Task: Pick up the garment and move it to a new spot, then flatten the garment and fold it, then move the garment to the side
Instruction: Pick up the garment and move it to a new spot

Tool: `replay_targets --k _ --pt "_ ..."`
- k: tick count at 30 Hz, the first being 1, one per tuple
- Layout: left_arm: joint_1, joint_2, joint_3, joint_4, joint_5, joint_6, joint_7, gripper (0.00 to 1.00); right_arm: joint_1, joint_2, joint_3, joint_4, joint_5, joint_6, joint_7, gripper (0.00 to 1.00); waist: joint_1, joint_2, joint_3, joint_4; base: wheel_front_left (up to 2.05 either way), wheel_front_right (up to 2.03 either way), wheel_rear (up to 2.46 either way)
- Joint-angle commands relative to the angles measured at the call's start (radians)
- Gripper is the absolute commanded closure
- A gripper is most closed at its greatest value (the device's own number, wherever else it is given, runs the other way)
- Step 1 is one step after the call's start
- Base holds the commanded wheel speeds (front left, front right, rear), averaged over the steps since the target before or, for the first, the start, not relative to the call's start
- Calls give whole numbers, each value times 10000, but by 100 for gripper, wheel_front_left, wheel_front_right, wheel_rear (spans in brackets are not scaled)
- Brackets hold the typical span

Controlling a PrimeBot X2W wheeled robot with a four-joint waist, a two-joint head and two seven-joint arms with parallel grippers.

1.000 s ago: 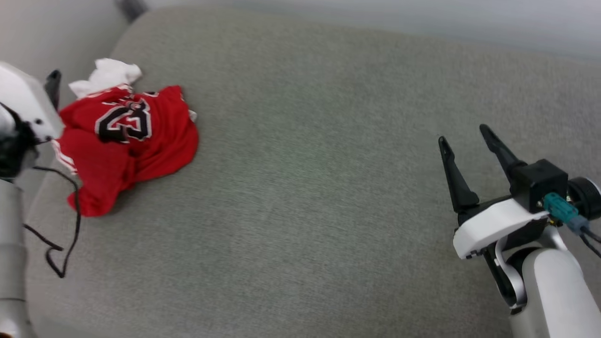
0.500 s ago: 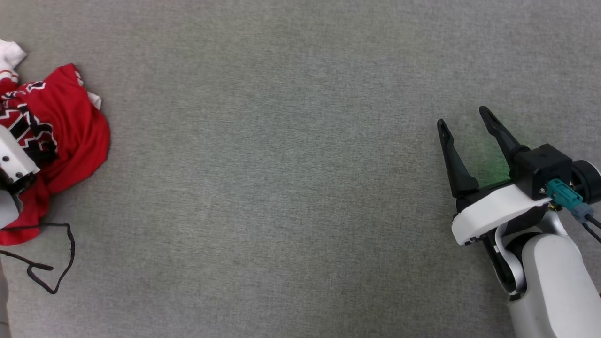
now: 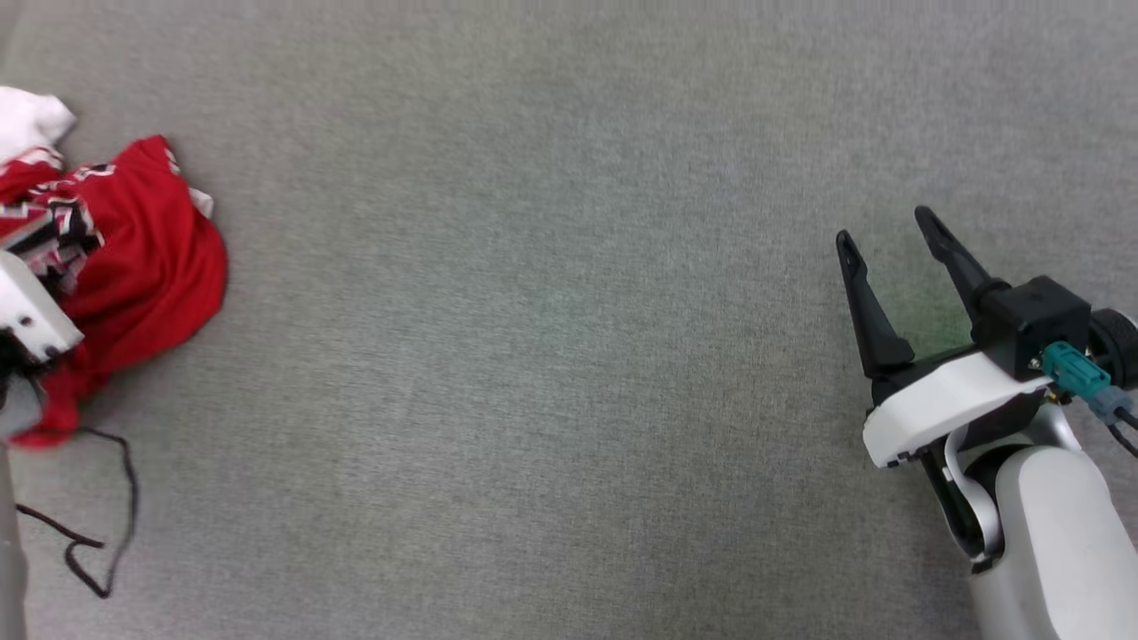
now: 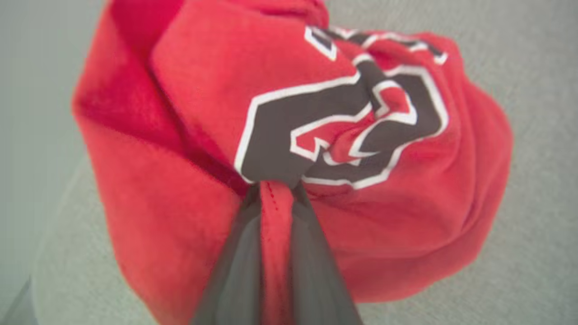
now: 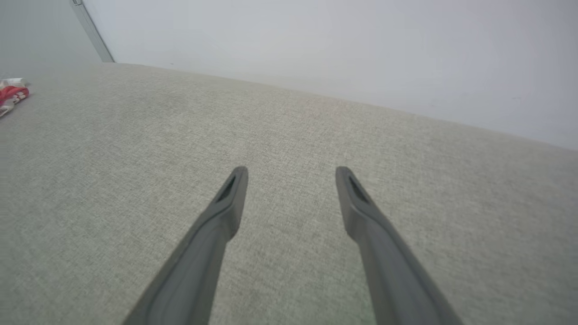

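Note:
The garment (image 3: 142, 258) is a crumpled red jersey with a white sleeve and black white-outlined digits, lying at the far left of the grey cushion (image 3: 551, 338). In the left wrist view the garment (image 4: 397, 216) bunches up around my left gripper (image 4: 275, 189), which is shut on a red fold just below the black number. Only the left arm's white wrist housing (image 3: 27, 307) shows in the head view, over the cloth. My right gripper (image 3: 885, 231) stands open far off at the right, with nothing between its fingers (image 5: 230, 194). A sliver of the garment (image 5: 12, 95) appears at the right wrist view's left edge.
A thin black cable (image 3: 107, 516) loops on the cushion below the garment at the lower left. A pale wall (image 5: 343, 49) rises behind the cushion's far edge in the right wrist view.
The head camera has turned, sliding the garment toward the picture's left edge. My left gripper has closed on a fold of the garment. The right gripper has moved lower and stayed open.

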Motion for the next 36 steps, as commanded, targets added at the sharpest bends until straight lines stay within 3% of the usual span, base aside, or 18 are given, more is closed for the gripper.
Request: replay_targets --k 1,10,11,16,21,27,36 --pt "-197 287 -35 -274 411 155 -992 100 219 77 -79 101 38 -7 -80 0 -1 0 -533 188 0 0 0" --pt "-1141 518 -871 -719 1798 136 -4571 100 816 385 -315 424 172 -7 -298 0 -1 0 -2197 419 0 0 0" --pt "-1141 518 -871 -719 1798 136 -4571 100 816 385 -315 424 172 -7 -298 0 -1 0 -2197 419 0 0 0" --pt "-1877 647 -1455 -567 2416 -224 -6436 100 1174 567 -460 499 225 -7 -375 0 -1 0 -2959 237 0 0 0" --pt "-2525 408 -2032 -238 2680 -628 -7470 100 1597 677 -660 496 264 -7 -436 0 -1 0 -3610 -173 0 0 0" --pt "-2850 -621 -2929 -184 2725 -1000 -7700 100 2010 748 -808 381 295 -7 -355 0 -1 0 -4090 -883 0 0 0" --pt "-2440 -2795 -4380 -909 2202 -1487 -7757 100 2258 766 -942 136 453 -7 -145 0 -1 0 -4133 -1950 0 0 0"
